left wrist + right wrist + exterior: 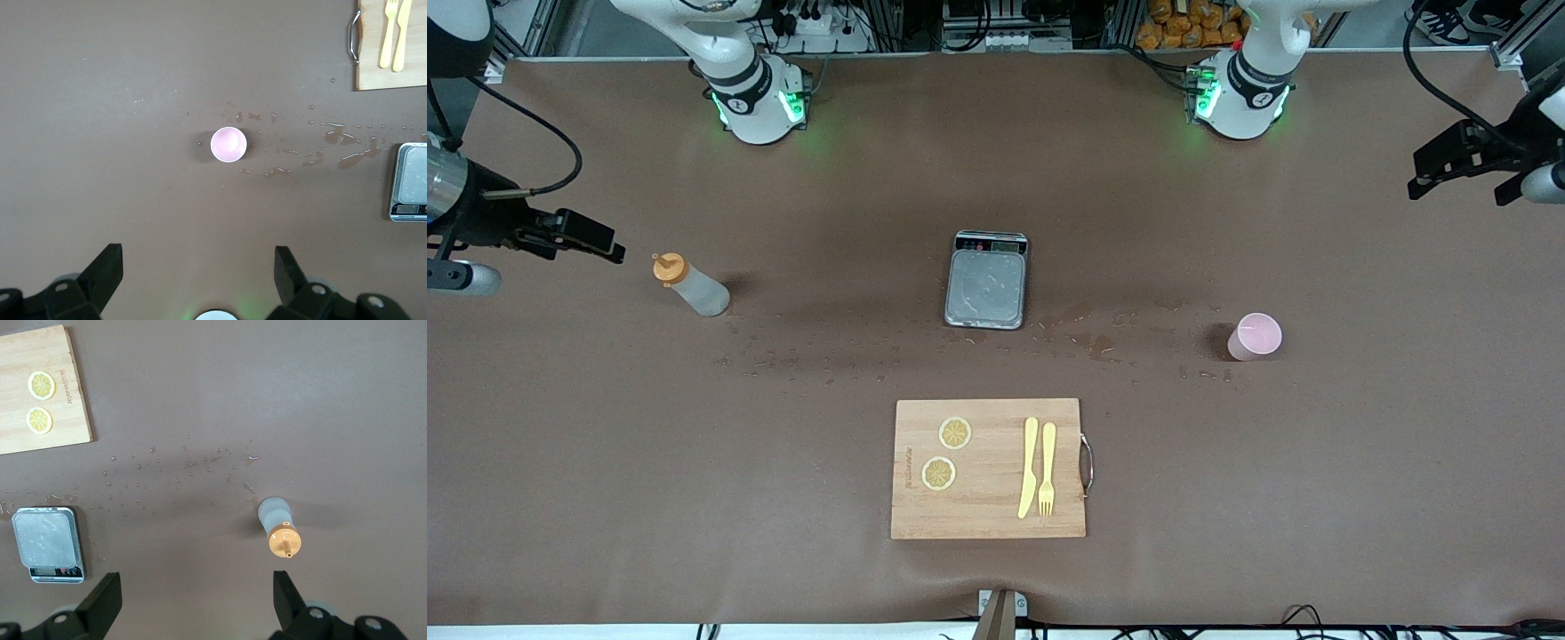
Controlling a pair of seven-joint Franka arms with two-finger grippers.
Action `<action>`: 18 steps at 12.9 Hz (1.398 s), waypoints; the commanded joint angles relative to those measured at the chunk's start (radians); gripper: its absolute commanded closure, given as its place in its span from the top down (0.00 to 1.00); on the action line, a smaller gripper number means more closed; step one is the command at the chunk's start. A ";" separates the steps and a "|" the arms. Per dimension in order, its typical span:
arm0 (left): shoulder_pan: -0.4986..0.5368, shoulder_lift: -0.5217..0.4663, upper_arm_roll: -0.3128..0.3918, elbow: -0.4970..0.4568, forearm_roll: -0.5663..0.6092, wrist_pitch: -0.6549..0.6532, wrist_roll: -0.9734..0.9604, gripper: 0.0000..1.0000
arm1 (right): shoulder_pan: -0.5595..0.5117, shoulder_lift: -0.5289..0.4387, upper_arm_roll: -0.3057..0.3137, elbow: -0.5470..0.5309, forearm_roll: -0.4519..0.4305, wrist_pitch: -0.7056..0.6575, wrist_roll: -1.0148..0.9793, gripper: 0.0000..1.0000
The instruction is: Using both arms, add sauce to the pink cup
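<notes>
The sauce bottle, translucent grey-white with an orange cap, stands on the table toward the right arm's end; it also shows in the right wrist view. The pink cup stands upright and empty toward the left arm's end, and shows in the left wrist view. My right gripper is open and empty, high over the table edge beside the bottle; its fingers stand wide apart. My left gripper is open and empty, high over the table's end near the cup, its fingers spread wide.
A grey scale sits mid-table between bottle and cup. A wooden cutting board with two lemon slices, a yellow knife and fork lies nearer the front camera. Small wet spots dot the mat between scale and cup.
</notes>
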 commanded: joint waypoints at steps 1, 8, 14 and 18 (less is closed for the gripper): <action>0.004 -0.007 -0.002 -0.003 0.008 -0.011 0.018 1.00 | -0.034 -0.002 0.006 -0.011 -0.007 -0.002 -0.003 1.00; 0.005 -0.004 -0.002 -0.003 0.007 -0.011 0.017 1.00 | -0.087 0.004 0.006 -0.014 -0.009 -0.045 0.010 1.00; 0.019 0.007 -0.002 -0.003 0.007 -0.011 0.015 1.00 | -0.143 0.019 0.006 -0.014 -0.009 -0.112 0.028 1.00; 0.014 0.005 -0.008 -0.003 0.016 -0.007 0.011 1.00 | -0.173 0.019 0.006 -0.014 -0.007 -0.158 0.114 1.00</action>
